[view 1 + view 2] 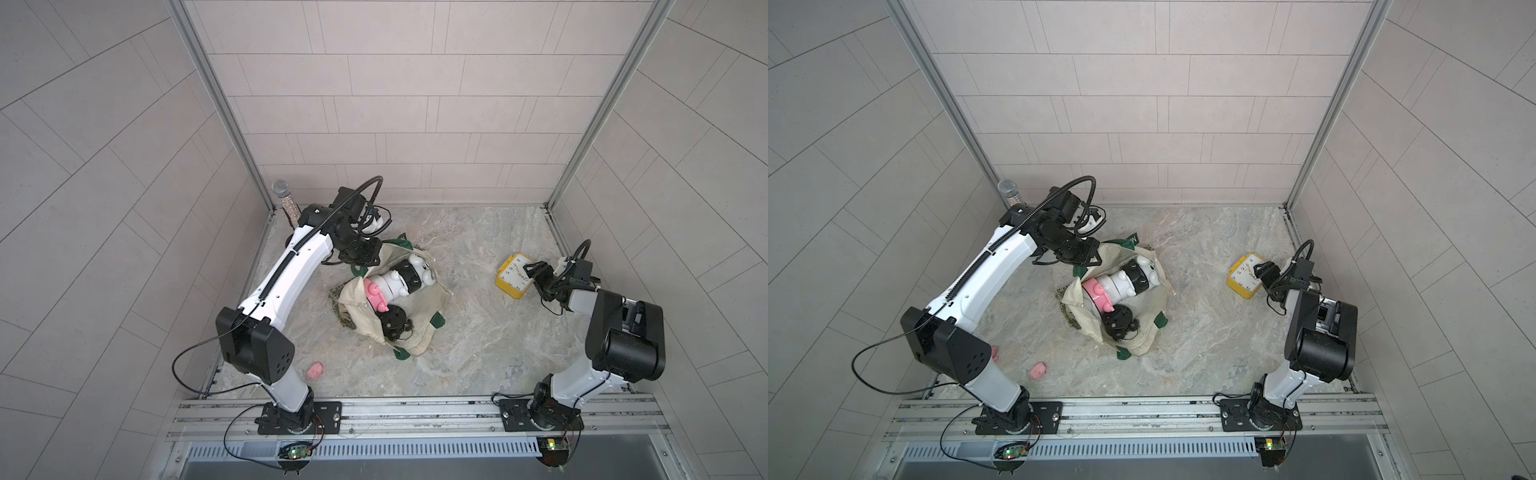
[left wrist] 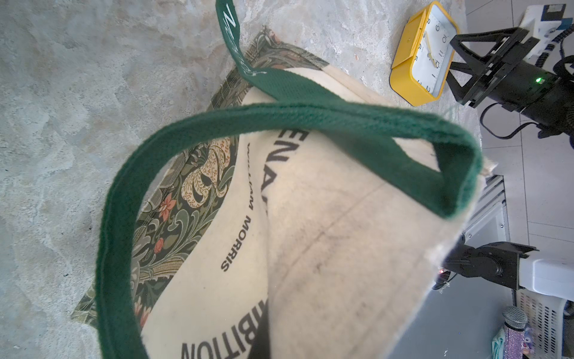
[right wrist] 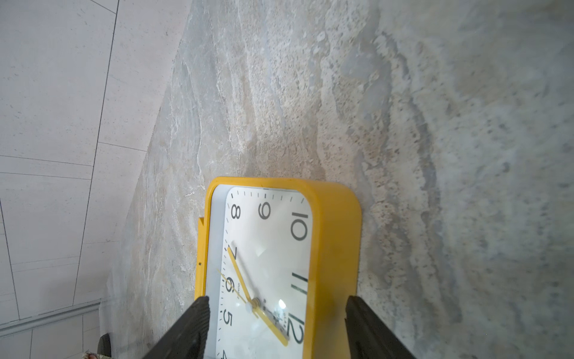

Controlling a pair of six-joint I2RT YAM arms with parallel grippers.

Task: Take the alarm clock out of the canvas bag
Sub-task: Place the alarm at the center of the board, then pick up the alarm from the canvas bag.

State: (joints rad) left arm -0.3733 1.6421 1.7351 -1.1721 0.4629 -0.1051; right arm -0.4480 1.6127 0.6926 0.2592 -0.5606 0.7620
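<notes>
Right tool point(image 3: 277, 300) straddles alarm clock point(image 3: 270, 242), apparently without touching.

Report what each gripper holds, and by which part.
Left gripper: shut on the canvas bag, at its rim. Right gripper: jaws flank the alarm clock at its sides; whether they grip it cannot be told.
</notes>
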